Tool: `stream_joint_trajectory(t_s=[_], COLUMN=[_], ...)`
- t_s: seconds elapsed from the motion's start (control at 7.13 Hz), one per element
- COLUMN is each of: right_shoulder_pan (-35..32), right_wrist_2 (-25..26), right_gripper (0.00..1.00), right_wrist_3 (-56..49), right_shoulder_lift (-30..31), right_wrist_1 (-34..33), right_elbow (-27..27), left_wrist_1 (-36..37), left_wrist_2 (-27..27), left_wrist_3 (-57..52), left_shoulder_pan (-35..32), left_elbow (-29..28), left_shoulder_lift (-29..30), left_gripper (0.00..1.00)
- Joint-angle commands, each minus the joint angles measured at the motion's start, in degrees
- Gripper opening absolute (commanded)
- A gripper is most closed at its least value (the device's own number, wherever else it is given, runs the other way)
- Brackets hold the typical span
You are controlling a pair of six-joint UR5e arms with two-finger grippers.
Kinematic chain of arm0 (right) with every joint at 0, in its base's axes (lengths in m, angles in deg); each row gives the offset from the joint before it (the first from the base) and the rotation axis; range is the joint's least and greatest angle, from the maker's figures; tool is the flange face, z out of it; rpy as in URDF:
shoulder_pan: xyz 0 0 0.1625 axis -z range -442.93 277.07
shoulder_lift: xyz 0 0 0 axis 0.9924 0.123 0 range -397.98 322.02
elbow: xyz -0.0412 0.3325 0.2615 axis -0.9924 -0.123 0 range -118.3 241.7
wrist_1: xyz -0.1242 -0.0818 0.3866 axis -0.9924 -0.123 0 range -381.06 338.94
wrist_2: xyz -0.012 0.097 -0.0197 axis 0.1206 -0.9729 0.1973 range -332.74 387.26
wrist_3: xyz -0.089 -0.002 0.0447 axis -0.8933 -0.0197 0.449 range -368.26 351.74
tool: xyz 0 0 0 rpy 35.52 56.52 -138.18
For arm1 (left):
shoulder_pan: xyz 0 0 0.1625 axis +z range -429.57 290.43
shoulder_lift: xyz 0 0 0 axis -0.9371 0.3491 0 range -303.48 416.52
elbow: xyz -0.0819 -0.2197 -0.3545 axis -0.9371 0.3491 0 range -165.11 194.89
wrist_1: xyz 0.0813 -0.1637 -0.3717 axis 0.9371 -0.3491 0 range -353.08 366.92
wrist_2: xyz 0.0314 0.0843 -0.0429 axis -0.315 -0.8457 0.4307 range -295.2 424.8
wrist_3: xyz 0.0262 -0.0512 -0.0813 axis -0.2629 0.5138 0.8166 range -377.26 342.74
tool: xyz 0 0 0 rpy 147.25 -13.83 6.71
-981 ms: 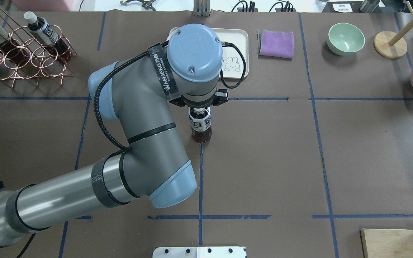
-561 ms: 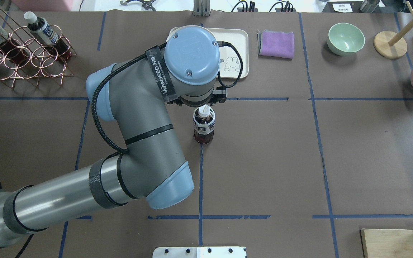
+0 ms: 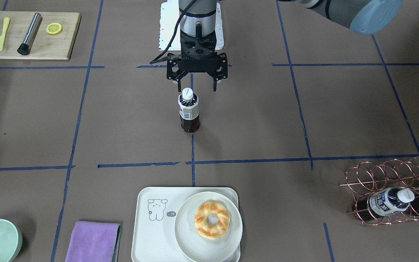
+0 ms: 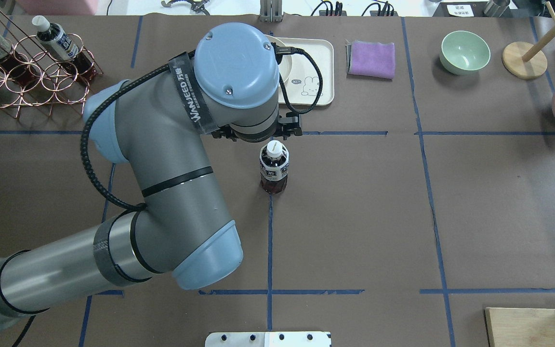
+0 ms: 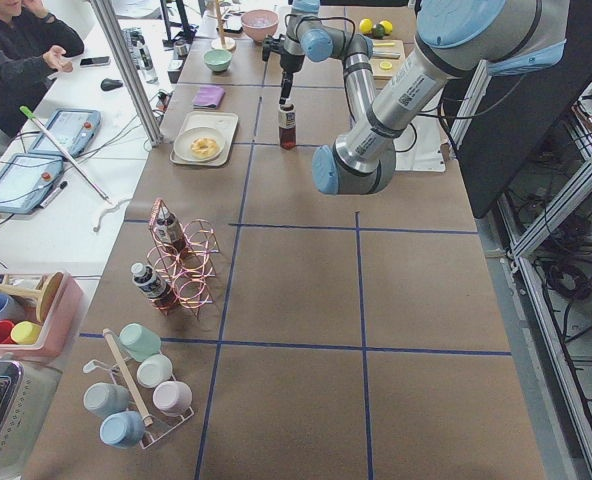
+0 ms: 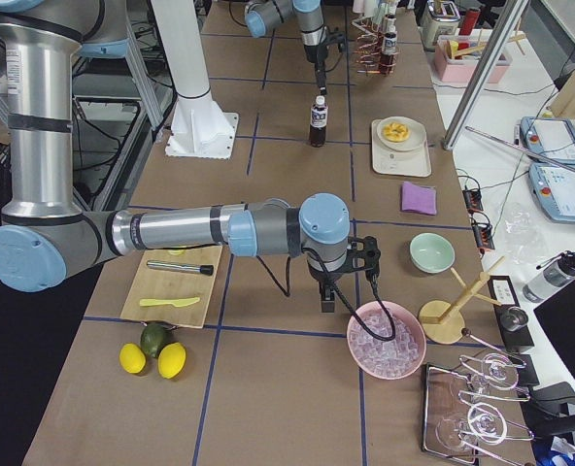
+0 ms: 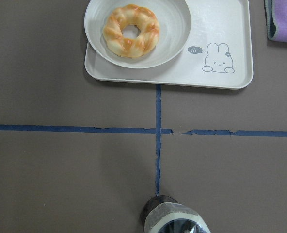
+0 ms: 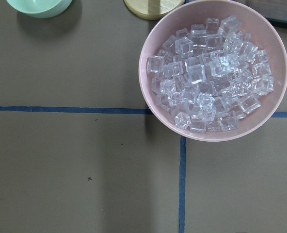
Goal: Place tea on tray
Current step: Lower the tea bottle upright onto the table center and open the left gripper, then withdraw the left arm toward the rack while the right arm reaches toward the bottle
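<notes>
While left tool (image 3: 196, 85) gapes, tea (image 3: 188, 113) stands well apart from tray (image 3: 147, 236).

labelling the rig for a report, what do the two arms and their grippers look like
The left arm and right arm are silver-grey tubes with pale-blue round joint caps. The left carries a black cable and a black strap lettered WANJEED in white. The left gripper is a black skeletal frame with two fingers; the right gripper looks black too.
</notes>
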Motion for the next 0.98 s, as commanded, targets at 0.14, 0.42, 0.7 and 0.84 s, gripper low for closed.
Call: stream_joint_trajectory(t_s=[0.14, 0.42, 0.7, 0.84], right_shoulder_pan=[2.9, 9.0, 16.2, 20.6], right_wrist_2=[0.0, 0.6, 2.8, 5.5], right_gripper=[1.0, 1.0, 1.0, 1.0], right_wrist_3=[7.1, 23.3, 36.7, 42.6], right_shoulder_lift=[-5.7, -10.6, -12.0, -12.1], right_wrist_1=[-0.1, -0.6, -0.7, -0.8], right_elbow=[2.9, 9.0, 14.9, 18.3], left_wrist_1=[4.8, 5.6, 13.7, 16.2], left_wrist_2=[7.4, 7.5, 8.9, 9.4], left_wrist_3=[-3.9, -13.2, -20.3, -23.5], left_shoulder_pan=[-5.1, -9.1, -12.6, -14.1], left_elbow=[12.0, 21.5, 27.6, 30.3], left_shoulder_lift=[-8.4, -19.8, -23.7, -26.5], left_gripper=[1.0, 1.0, 1.0, 1.0])
